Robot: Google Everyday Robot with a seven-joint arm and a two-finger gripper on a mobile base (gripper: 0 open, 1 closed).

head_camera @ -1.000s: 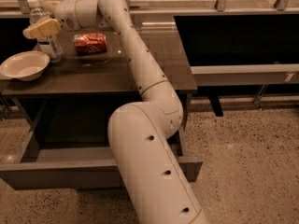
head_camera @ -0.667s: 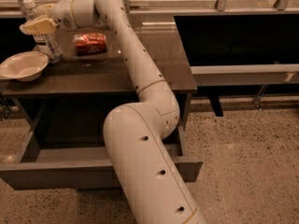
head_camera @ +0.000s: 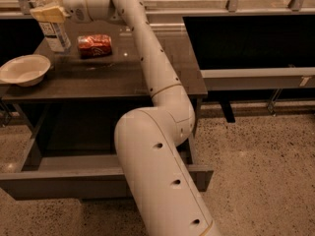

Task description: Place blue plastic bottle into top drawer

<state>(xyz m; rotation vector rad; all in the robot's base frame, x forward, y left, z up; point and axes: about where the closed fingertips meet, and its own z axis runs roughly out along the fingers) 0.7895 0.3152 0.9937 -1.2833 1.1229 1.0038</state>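
The blue plastic bottle (head_camera: 53,32), clear with a white cap and a white-and-blue label, is upright at the back left of the dark table (head_camera: 123,77). My gripper (head_camera: 49,13) reaches in from the right and is shut on the bottle's upper part, its tan fingers (head_camera: 47,14) around the neck. The bottle's base seems just above the tabletop. The top drawer (head_camera: 59,183) stands pulled open below the table, its inside partly hidden by my arm.
A crushed red soda can (head_camera: 95,45) lies on its side just right of the bottle. A white bowl (head_camera: 23,69) sits at the table's left front edge. My arm's big elbow (head_camera: 157,171) covers the drawer's right part. Speckled floor lies to the right.
The gripper and the bottle have risen a little and shifted slightly right. The can and bowl have not moved.
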